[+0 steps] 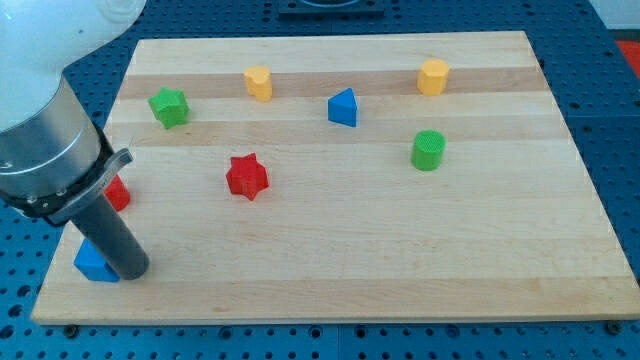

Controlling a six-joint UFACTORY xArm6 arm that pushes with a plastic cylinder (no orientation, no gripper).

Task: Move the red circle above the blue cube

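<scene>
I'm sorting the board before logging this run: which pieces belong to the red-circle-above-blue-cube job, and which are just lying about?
Part of the job:
red circle, half hidden behind the rod
blue cube, at the view's bottom left
my tip, touching the blue cube's right side

Lying about:
red star
green star
blue triangle
green cylinder
two yellow blocks

My tip (131, 268) is touching the blue cube (92, 263) at the board's (400, 280) bottom left. The red circle (117, 193) is sitting just above them.

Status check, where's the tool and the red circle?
My tip at view's bottom left, touching blue cube. Red circle just above, half hidden by rod. Nothing between.
</scene>
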